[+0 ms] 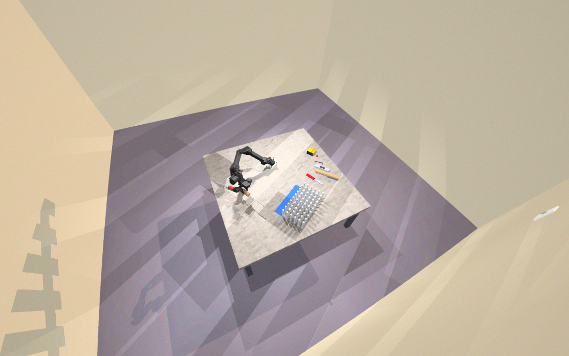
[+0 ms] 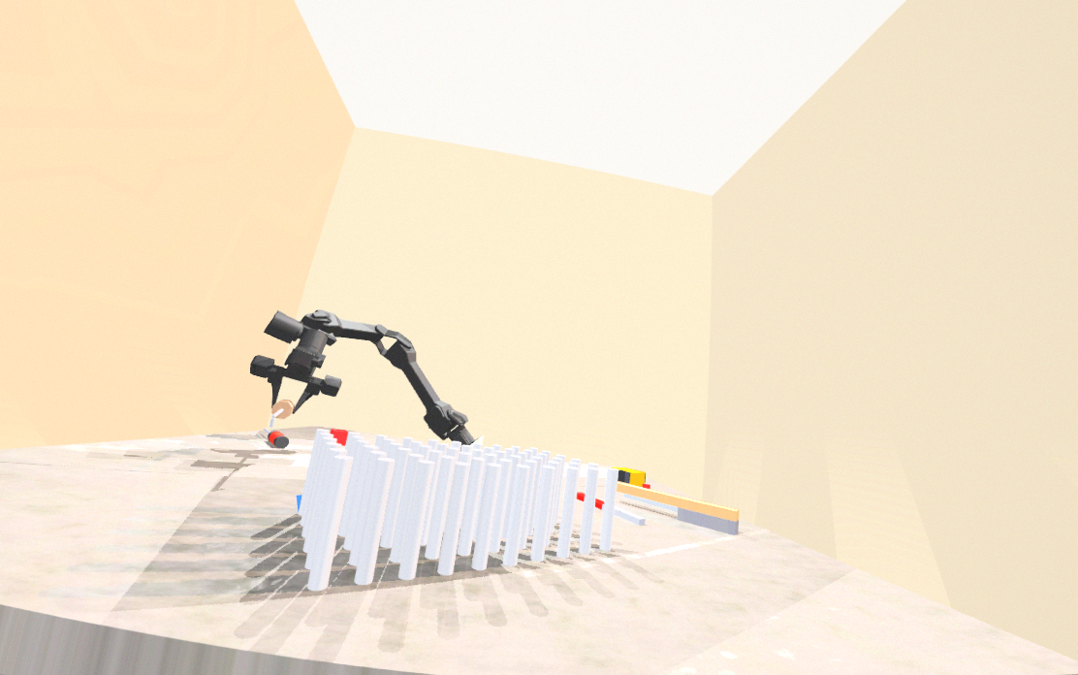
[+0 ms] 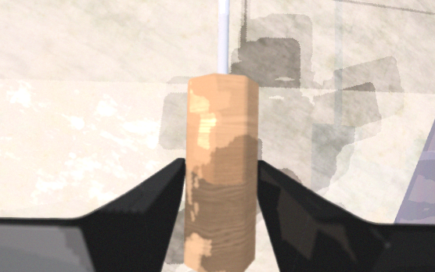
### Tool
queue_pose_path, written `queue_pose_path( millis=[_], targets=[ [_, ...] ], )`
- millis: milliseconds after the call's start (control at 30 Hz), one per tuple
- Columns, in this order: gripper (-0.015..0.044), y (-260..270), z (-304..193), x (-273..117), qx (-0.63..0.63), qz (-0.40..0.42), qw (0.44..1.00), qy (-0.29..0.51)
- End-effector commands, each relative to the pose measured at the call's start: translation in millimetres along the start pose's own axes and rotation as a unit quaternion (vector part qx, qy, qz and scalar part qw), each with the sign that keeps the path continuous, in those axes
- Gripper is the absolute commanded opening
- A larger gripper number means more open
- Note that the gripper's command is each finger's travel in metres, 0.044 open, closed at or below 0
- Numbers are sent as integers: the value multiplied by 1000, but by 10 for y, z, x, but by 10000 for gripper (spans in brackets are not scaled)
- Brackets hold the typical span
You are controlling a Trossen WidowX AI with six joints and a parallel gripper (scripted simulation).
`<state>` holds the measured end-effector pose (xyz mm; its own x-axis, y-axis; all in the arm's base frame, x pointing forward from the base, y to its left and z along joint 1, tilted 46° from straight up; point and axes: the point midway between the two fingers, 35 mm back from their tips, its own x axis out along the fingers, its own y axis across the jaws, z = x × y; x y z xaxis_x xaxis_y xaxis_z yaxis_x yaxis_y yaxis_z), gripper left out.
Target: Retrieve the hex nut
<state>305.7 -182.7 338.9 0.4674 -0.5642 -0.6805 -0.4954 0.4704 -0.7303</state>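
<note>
My gripper [image 1: 246, 192] [image 2: 283, 407] [image 3: 220, 166] is shut on the wooden handle [image 1: 248, 194] [image 2: 282, 409] [image 3: 223, 117] of a tool, held across it and raised a little above the table's left side. Its thin pale shaft [image 1: 257, 201] [image 3: 223, 43] points toward the spacer side; the shaft's tip is out of the wrist view. The upright metal spacers [image 1: 302, 184] [image 2: 330, 525] stand in close rows. The blue taped strip [image 1: 282, 207] [image 2: 299, 502] lies along their near side. I cannot see the hex nut; the spacers may hide it.
A red and black handled tool [image 1: 231, 187] [image 2: 277, 439] lies close below my hand. Beyond the spacers lie a red-handled tool [image 1: 310, 177], a wooden bar [image 1: 326, 174] [image 2: 676, 498], a grey tool [image 1: 321, 168], a dark hooked rod [image 1: 319, 162] and a yellow-black block [image 1: 311, 151] [image 2: 632, 476].
</note>
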Motion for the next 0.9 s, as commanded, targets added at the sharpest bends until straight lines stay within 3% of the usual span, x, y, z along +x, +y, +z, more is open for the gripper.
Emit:
queue_pose_path(
  millis=[0,500,867],
  targets=[
    [0,-24,74,-135,1,1,1000,0],
    [0,-26,233,-769,0,-4,1000,0],
    [0,330,644,-647,3,25,1000,-6]
  ],
)
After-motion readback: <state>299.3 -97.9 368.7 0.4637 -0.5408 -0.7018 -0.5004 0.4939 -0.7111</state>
